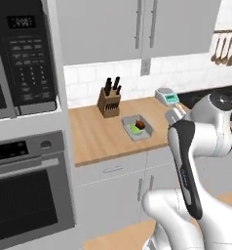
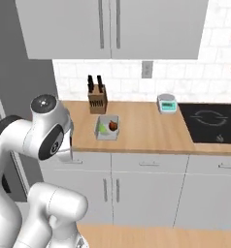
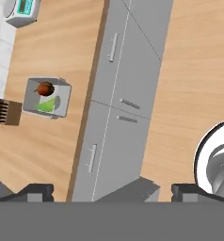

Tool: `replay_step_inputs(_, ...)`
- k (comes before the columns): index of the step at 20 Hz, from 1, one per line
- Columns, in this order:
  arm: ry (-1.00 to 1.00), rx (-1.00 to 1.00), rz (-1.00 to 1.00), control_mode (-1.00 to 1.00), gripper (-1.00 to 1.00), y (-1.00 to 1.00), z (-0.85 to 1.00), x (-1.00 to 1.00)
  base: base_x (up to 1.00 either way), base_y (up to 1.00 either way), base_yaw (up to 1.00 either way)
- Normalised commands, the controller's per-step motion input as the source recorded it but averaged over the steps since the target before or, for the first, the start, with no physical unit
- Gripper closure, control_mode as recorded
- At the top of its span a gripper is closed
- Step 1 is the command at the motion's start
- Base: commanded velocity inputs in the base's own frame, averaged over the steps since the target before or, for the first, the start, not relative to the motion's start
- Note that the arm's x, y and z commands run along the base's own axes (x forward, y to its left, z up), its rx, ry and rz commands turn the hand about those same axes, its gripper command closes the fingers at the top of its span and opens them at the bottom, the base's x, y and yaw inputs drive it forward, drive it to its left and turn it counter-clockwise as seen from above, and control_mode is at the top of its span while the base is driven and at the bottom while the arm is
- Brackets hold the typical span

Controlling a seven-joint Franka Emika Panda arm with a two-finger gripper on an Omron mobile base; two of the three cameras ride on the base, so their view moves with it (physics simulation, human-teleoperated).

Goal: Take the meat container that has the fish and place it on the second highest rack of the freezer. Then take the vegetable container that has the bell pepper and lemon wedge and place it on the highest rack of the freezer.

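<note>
Grey and shallow, the vegetable container sits on the wooden desk, just in front of and to the right of the knife block when seen from the left base view. Inside it lie the red bell pepper with its dark stem and the pale yellow-green lemon wedge, touching or nearly touching each other. From the right base view the same container rests a little in front of the knife block, with the bell pepper on its right half and the lemon wedge on its left half. A small kitchen scale with a teal display stands well to the right of the knife block, beside the black cooktop.

In the hand view the hand looks down from above the floor in front of the grey cabinet doors. Its two dark fingertips stand wide apart, with nothing between them. The vegetable container lies well away from the hand, up and to the left across the desk edge, just beside the knife block. The bell pepper and lemon wedge lie inside it.
</note>
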Motion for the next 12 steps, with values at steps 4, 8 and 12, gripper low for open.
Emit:
replay_step_inputs(4,0.00,0.00,0.00,1.00,-1.00,0.00,0.00,0.00,0.66,-0.21,0.32)
replay_step_inputs(8,0.00,0.00,0.00,1.00,-1.00,0.00,0.00,0.00,0.53,-0.28,0.24)
replay_step_inputs(12,0.00,0.00,0.00,1.00,-1.00,0.00,0.00,0.00,0.09,-0.44,0.14)
